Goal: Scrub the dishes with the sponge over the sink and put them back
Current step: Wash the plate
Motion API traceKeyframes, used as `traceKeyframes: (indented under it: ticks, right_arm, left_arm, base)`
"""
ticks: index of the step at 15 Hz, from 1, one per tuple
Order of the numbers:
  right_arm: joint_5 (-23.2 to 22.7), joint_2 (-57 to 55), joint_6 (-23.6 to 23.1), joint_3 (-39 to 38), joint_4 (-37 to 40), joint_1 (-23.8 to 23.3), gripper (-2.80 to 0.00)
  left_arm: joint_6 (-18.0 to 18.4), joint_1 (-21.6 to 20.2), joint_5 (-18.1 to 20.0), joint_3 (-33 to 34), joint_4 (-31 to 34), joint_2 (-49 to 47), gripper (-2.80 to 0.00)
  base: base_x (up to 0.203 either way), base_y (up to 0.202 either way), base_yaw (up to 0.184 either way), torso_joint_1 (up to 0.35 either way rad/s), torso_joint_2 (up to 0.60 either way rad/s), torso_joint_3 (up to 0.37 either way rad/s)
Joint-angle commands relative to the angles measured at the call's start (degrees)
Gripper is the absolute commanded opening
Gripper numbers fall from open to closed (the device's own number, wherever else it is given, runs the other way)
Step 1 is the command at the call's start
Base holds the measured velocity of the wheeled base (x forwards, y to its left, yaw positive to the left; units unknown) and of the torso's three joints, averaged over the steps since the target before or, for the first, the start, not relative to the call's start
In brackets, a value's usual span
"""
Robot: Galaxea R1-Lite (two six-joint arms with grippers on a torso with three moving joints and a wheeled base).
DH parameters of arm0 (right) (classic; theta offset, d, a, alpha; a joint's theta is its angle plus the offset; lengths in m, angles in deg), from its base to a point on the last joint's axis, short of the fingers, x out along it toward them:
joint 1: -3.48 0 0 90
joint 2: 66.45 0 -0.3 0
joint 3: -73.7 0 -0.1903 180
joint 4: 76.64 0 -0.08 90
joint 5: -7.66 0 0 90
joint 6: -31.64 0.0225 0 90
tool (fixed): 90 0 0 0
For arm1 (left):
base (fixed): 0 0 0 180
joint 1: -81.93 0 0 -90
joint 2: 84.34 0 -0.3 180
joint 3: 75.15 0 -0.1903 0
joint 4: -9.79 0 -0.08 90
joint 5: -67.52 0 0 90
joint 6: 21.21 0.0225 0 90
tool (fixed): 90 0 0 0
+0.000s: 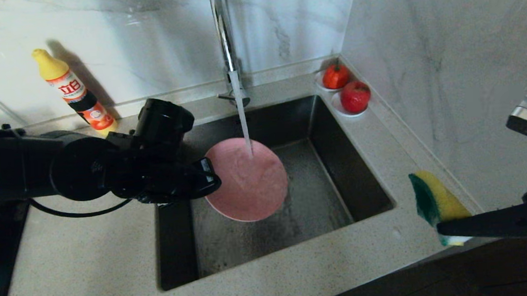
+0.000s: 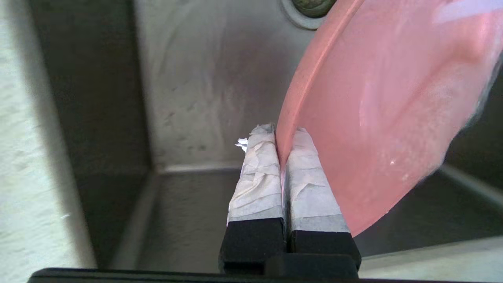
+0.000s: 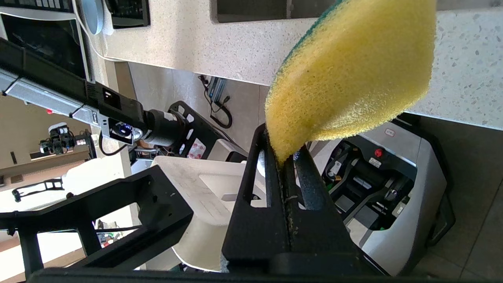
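My left gripper (image 2: pixel 281 137) is clamping the pink plate (image 1: pixel 247 181) by its rim, tilted over the sink (image 1: pixel 348 179) under running water — my right gripper (image 3: pixel 289 157) is pinching the sponge (image 1: pixel 436 199) beside the basin.

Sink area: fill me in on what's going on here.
The left gripper is shut on the rim of the pink plate, holding it tilted over the sink under water running from the tap. The right gripper is shut on the yellow sponge, held off to the right above the counter edge, apart from the plate. Sponge and plate are not touching.
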Motion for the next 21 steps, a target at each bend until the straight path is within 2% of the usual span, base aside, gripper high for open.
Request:
traceKeyframes:
  ticks: [1, 3, 7, 10, 11, 14, 18, 21]
  right_arm:
    - [-0.28, -0.40, 0.14, -0.03, 0.14, 0.12, -2.80]
    - [-0.28, -0.40, 0.14, -0.16, 0.22, 0.12, -2.80]
    - [-0.28, -0.40, 0.23, -0.42, 0.58, 0.20, -2.80]
    - [-0.28, -0.05, 0.32, -1.30, 0.22, 0.20, -2.80]
    - [-0.25, 0.04, 0.32, -1.39, 0.31, 0.20, -2.80]
    - [-0.19, -0.26, 0.31, -1.55, 0.49, 0.29, -2.80]
    - [-0.19, -0.32, 0.32, -1.74, 0.49, 0.29, -2.80]
    - [-0.13, -0.63, 0.23, -1.74, 0.58, 0.29, -2.80]
  left_arm:
    - [0.71, 0.10, -0.93, 2.00, -0.97, 2.35, -2.80]
    - [3.68, 0.03, -2.02, 4.13, -2.77, 5.65, -2.80]
    - [14.81, 0.02, -11.50, 10.47, -9.40, 12.07, -2.80]
    - [23.11, 0.02, -15.56, 16.46, -16.41, 16.46, -2.80]
    - [27.08, 0.02, -16.52, 18.45, -19.78, 17.98, -2.80]
    - [37.79, -0.11, -20.52, 22.50, -30.66, 20.14, -2.80]
    - [54.99, -0.74, -22.66, 27.13, -53.43, 22.66, -2.80]
    - [63.51, -0.92, -22.67, 31.09, -69.44, 23.88, -2.80]
  base:
    - [0.000, 0.000, 0.000, 0.000, 0.00, 0.000]
    - [0.000, 0.000, 0.000, 0.000, 0.00, 0.000]
    - [0.000, 0.000, 0.000, 0.000, 0.00, 0.000]
    - [0.000, 0.000, 0.000, 0.000, 0.00, 0.000]
    - [0.000, 0.000, 0.000, 0.000, 0.00, 0.000]
    - [0.000, 0.000, 0.000, 0.000, 0.00, 0.000]
    - [0.000, 0.000, 0.000, 0.000, 0.00, 0.000]
    - [0.000, 0.000, 0.000, 0.000, 0.00, 0.000]
